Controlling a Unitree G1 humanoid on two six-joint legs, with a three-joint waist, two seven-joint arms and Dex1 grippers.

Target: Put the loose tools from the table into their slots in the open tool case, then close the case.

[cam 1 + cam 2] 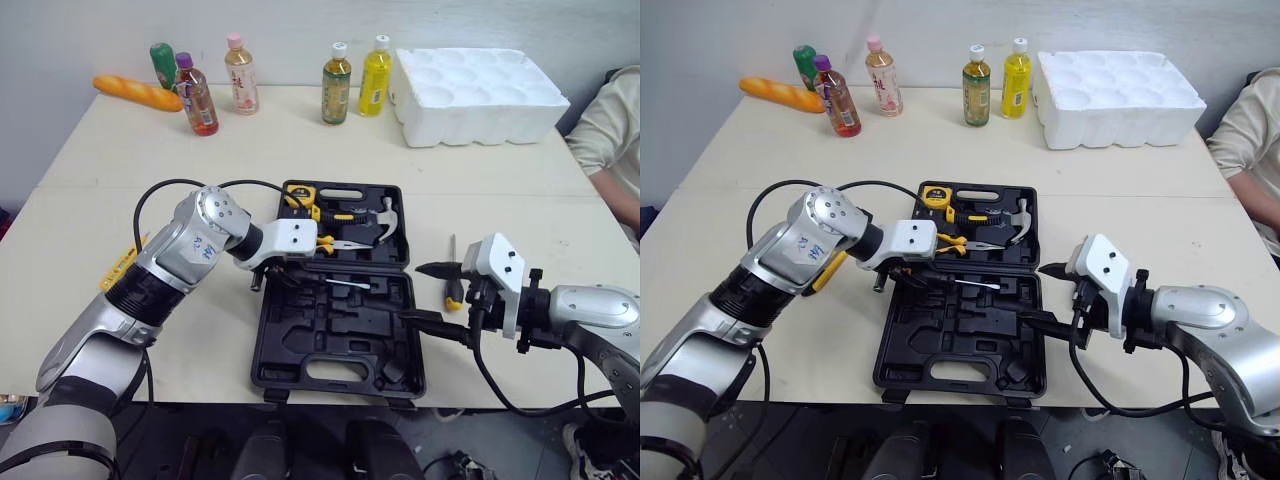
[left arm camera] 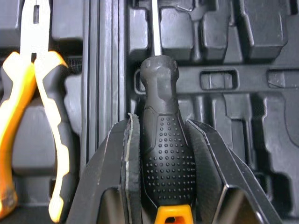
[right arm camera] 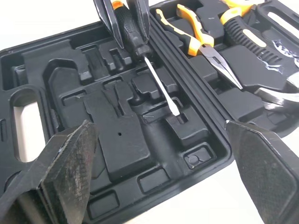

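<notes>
Right gripper (image 1: 415,292) is open; a loose screwdriver (image 1: 454,292) beside it waits. Left gripper (image 2: 160,120) holds another screwdriver (image 3: 160,86) over the unshut case (image 1: 340,340).

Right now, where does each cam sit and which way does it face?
Head eyes: on the head, facing forward-down at table and open tool case; both arms show.
Left wrist: along left gripper, shut on screwdriver, facing the case.
Right wrist: along open right gripper, facing the case.
Shared: both wrist views catch the screwdriver.
</notes>
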